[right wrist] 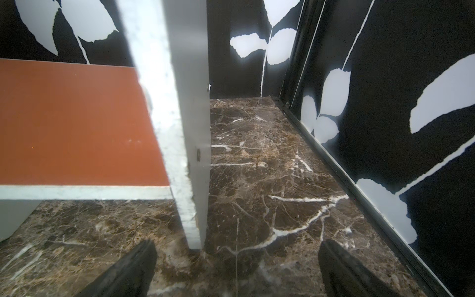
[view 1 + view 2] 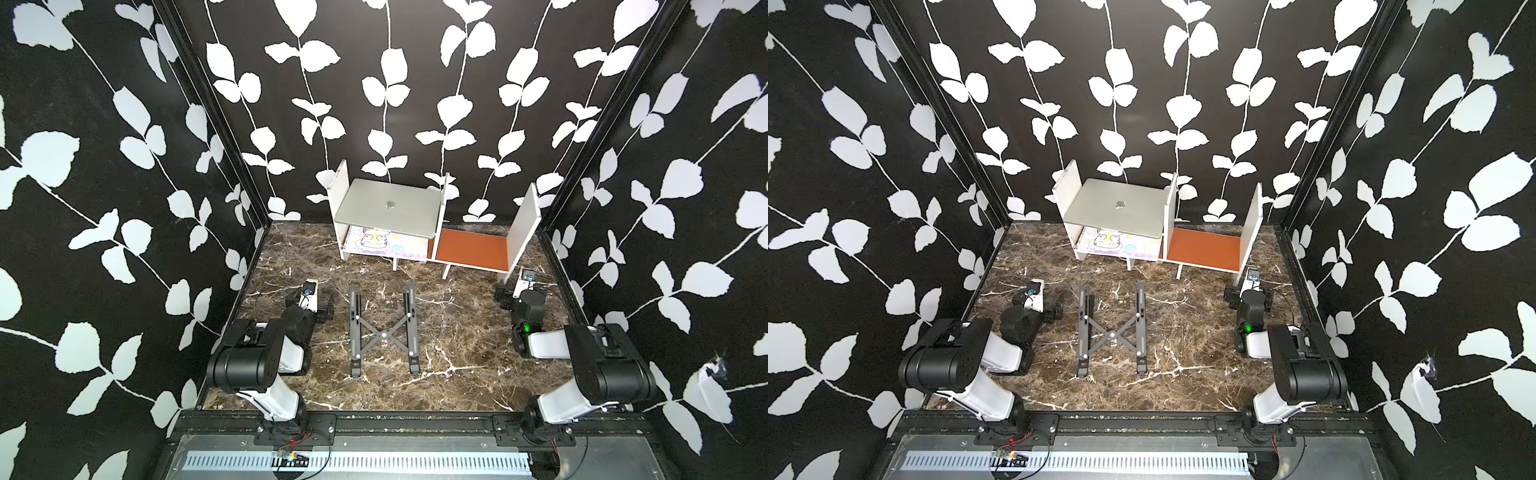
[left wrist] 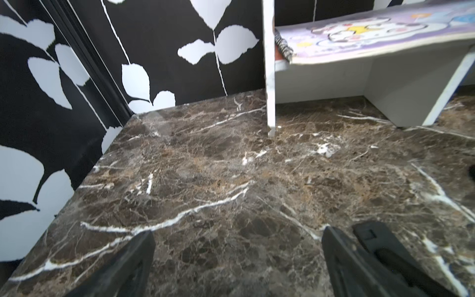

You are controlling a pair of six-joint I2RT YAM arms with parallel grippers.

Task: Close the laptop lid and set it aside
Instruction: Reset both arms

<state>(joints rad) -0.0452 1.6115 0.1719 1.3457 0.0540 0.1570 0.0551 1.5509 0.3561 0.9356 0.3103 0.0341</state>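
My left gripper [image 3: 237, 234] hangs low over the tabletop [image 2: 457, 340] near its left edge. Its fingers are spread wide and hold nothing. My right gripper [image 1: 237, 243] sits low by the right edge, also spread and empty, with the foot of the shelf's [image 2: 525, 220] right end panel just ahead of it.

Between my two arms, in the middle of the tabletop, a black folding stand [image 2: 384, 333] lies flat, touched by neither gripper.

The white shelf stands along the far edge. Its right compartment shows a bare orange floor. In the left compartment a spiral notebook [image 2: 374, 243] with a cartoon cover lies on the floor. Above it rests the laptop [image 2: 388, 216], flat and well apart from both grippers, spanning from the left panel to the middle divider. The laptop lid [image 2: 365, 199] is shut, logo facing up.
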